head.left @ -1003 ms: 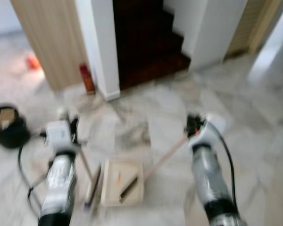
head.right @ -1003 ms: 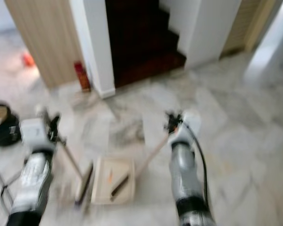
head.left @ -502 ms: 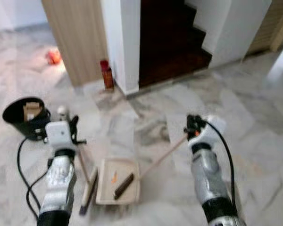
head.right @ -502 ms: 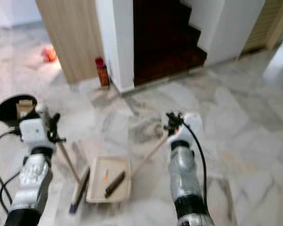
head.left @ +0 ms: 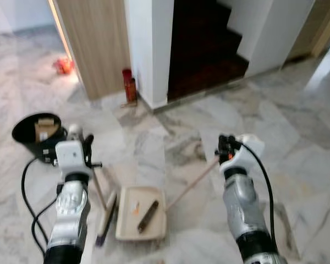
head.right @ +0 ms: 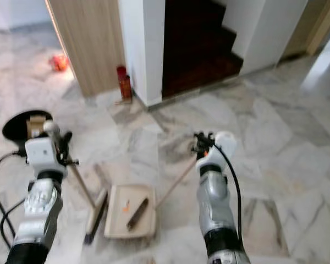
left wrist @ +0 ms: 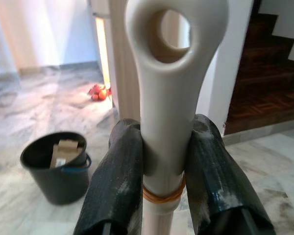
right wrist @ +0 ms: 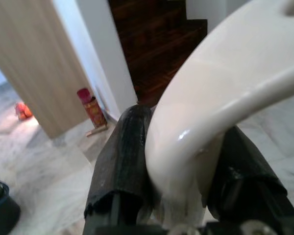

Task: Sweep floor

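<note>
— What's nearest?
— The dustpan [head.left: 142, 220] on the marble floor [head.left: 297, 159], broom [head.left: 106, 218] head just beside it. Left gripper [left wrist: 161, 166] clamps the broom handle; right gripper [right wrist: 179, 161] clamps the dustpan's handle.
— Room to move?
— Open floor to the right; a black bucket [head.left: 39, 135] left — wall corner [head.left: 151, 49] and dark stairs [head.left: 206, 49] beyond.

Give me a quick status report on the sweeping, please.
Left tool shut on broom handle. Right tool shut on dustpan handle. Debris in dustpan. Bucket ahead left.
</note>
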You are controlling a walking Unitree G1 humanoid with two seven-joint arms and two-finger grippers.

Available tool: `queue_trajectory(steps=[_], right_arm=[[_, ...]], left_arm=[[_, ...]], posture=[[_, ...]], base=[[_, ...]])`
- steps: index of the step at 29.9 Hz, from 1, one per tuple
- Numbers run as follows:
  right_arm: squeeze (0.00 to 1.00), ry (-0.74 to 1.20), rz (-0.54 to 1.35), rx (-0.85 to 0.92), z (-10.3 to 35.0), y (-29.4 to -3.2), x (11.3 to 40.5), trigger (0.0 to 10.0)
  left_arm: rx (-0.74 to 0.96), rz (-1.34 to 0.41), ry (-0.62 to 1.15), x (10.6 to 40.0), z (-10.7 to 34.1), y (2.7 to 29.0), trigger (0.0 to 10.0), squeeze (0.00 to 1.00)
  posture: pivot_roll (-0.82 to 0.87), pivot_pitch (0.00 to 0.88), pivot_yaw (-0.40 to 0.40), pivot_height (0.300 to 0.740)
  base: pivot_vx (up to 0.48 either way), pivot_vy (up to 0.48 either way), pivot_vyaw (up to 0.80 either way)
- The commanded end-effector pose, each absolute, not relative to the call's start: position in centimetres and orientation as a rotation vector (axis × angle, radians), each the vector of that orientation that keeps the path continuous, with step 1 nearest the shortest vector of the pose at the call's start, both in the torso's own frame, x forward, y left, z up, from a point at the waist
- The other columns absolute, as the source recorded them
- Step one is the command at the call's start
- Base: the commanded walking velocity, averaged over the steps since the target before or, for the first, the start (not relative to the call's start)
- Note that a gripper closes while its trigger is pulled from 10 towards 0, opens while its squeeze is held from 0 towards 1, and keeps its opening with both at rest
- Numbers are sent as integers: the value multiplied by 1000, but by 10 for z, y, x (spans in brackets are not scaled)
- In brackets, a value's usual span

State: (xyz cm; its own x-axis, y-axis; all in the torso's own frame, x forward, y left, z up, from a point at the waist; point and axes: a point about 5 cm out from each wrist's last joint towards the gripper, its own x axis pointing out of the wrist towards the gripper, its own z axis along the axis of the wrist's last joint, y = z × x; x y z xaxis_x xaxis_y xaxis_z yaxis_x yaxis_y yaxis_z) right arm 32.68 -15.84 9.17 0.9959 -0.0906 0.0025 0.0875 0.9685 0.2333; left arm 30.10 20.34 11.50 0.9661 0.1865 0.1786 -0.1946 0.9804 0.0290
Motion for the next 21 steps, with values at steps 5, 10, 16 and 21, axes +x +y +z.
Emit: queue_trajectory(steps=[5, 10, 16, 21], right_arm=[[0, -72, -66, 258, 106, -150, 332, 10000], [0, -73, -66, 258, 106, -150, 333, 10000], [0, -69, -62, 257, 105, -149, 334, 10000], [0, -73, -64, 252, 106, -149, 334, 10000]], left_arm=[[54, 201, -216, 302, 125, 208, 10000, 0], [53, 202, -217, 302, 124, 207, 10000, 0], [56, 196, -218, 302, 124, 207, 10000, 0], [58, 183, -212, 303, 124, 205, 10000, 0]], posture=[[38, 27, -19, 740], [40, 23, -21, 740], [41, 17, -21, 740], [40, 16, -20, 740]], base=[[0, 312, 0], [0, 311, 0], [0, 135, 0], [0, 0, 0]])
